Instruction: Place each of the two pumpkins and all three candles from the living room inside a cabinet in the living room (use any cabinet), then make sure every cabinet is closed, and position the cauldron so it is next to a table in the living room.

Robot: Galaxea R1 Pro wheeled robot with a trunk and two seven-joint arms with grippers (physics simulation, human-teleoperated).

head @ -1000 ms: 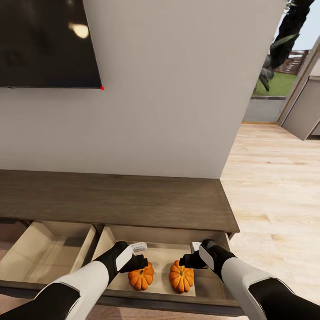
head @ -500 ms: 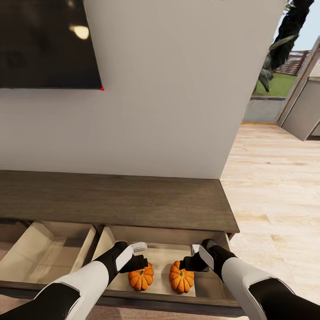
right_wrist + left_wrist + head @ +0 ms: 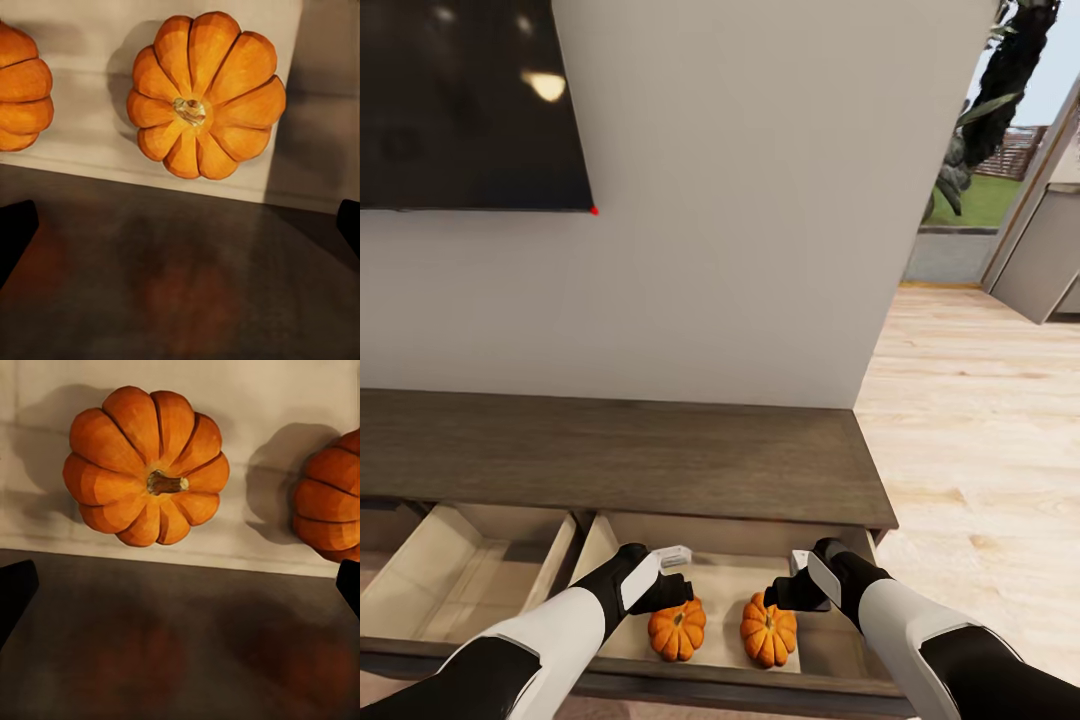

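Long low dark brown wooden cabinet (image 3: 630,455) runs across lower half of head view, flat top against the white wall, right end abt centre-right of frame. Two drawers pulled out at bottom of frame. Left pale-lined drawer (image 3: 470,575): bare beige floor. Right pale-lined drawer (image 3: 725,585): holds 2 small ribbed orange pumpkins side by side, near but not touching, on its light floor — left pumpkin (image 3: 677,629) (image 3: 146,465) and right pumpkin (image 3: 768,629) (image 3: 206,94), both stem-up. Dark front edge of drawer (image 3: 180,637) sits just beside them in wrist views.
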